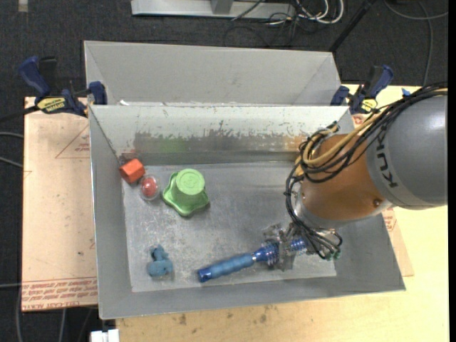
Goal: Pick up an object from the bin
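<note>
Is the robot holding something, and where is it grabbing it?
Cannot tell. The gripper sits at the right end of the long blue stick on the bin floor.

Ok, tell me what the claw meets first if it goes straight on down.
Probably the right end of the long blue tool, which lies right by the claw; the height between them is unclear.

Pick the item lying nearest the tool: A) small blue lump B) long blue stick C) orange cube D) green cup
B: the long blue stick ends right at the tool near the bin's front wall, while the orange cube, green cup and small blue lump all lie well to the view's left.
</note>
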Tool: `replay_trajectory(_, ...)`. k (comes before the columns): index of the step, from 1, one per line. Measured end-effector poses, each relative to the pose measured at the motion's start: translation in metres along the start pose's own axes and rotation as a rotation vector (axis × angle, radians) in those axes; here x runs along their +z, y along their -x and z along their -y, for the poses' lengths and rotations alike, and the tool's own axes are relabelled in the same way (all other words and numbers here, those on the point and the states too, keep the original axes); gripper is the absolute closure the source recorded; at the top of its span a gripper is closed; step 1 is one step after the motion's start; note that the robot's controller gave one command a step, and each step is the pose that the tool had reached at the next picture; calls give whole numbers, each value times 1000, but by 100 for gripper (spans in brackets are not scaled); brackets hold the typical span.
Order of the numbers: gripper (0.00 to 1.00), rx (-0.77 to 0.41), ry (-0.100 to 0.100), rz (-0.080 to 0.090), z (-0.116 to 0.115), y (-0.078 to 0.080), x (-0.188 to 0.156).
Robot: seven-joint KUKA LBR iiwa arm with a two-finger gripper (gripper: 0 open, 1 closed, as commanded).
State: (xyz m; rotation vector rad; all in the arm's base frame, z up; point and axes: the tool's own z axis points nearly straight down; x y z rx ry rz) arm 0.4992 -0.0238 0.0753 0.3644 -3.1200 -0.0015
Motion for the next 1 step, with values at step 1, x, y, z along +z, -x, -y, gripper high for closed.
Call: replay_trajectory(1, 100, -117, -4, 11, -8, 17, -169)
